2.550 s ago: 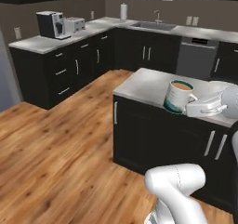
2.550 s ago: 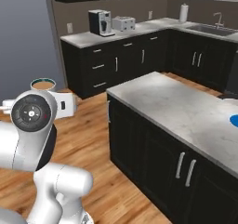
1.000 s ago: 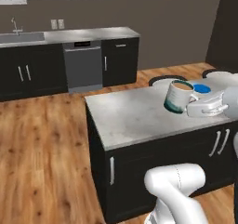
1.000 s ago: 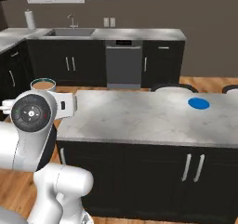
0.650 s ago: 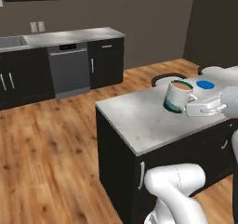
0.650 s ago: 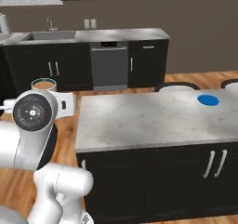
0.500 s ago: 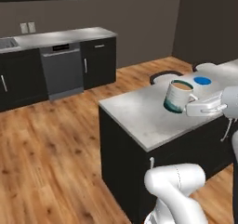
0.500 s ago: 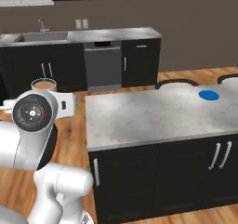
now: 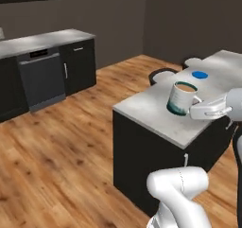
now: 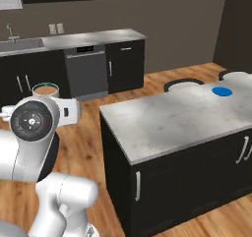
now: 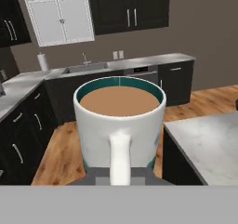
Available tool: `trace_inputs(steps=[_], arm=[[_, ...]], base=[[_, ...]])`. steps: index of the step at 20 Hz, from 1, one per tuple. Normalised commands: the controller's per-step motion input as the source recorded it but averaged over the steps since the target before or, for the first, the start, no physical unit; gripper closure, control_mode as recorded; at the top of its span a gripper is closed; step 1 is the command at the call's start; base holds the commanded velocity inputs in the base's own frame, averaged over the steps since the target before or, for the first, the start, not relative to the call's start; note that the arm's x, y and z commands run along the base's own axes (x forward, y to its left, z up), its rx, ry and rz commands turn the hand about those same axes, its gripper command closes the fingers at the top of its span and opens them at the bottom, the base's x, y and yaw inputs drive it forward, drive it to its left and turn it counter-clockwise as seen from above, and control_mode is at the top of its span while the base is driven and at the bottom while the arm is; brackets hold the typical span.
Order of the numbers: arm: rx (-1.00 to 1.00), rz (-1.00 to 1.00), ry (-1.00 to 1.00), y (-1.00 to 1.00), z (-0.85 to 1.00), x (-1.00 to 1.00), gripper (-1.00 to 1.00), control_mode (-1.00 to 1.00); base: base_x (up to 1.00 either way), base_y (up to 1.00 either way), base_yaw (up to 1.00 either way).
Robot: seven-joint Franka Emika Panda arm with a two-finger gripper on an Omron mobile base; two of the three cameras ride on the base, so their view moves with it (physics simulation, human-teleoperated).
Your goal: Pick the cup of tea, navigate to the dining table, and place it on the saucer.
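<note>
Cup: the cup (image 9: 181,98) (image 10: 45,90) (image 11: 120,124) is hanging in the air, upright, carried at the end of the arm, with brown tea showing inside and its handle facing the camera in the hand view.
Jaws: the gripper (image 9: 201,112) is clenching on the cup's handle; in the left base view its white body is reaching in from the right and meeting the cup at the handle side.
Saucer: the blue saucer (image 9: 200,74) (image 10: 222,91) is lying flat on the far right part of the marble surface (image 9: 156,111) (image 10: 172,118), well apart from the cup.
Cup against surface: in the left base view the cup is overlapping the marble top; in the right base view it is showing left of the top, over the wood floor (image 9: 56,151) (image 10: 91,133), so whether it is above the top I cannot tell.
Chairs: two dark chairs (image 9: 160,74) (image 10: 183,84) are standing at the far side of the surface, near the saucer.
Background: a dishwasher (image 9: 41,79) (image 10: 86,71) is sitting in the black cabinets along the far wall, and a sink (image 10: 19,44) (image 11: 86,68) is lying to its left.
</note>
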Motion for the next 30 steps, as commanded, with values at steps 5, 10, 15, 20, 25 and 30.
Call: trace_inputs(steps=[5, 10, 15, 20, 25, 30], arm=[[0.0, 0.0, 0.0, 0.0, 0.0, 0.0, 1.0, 1.0], [0.0, 0.0, 0.0, 0.0, 0.0, 0.0, 1.0, 1.0], [0.0, 0.0, 0.0, 0.0, 0.0, 0.0, 1.0, 1.0], [0.0, 0.0, 0.0, 0.0, 0.0, 0.0, 1.0, 1.0], [0.0, 0.0, 0.0, 0.0, 0.0, 0.0, 1.0, 1.0], [0.0, 0.0, 0.0, 0.0, 0.0, 0.0, 1.0, 1.0]], base=[[0.56, 1.0, -0.37], [0.62, 1.0, -0.39], [0.47, 1.0, -0.41], [0.43, 1.0, -0.45], [0.4, 1.0, -0.47], [0.35, 1.0, -0.52]])
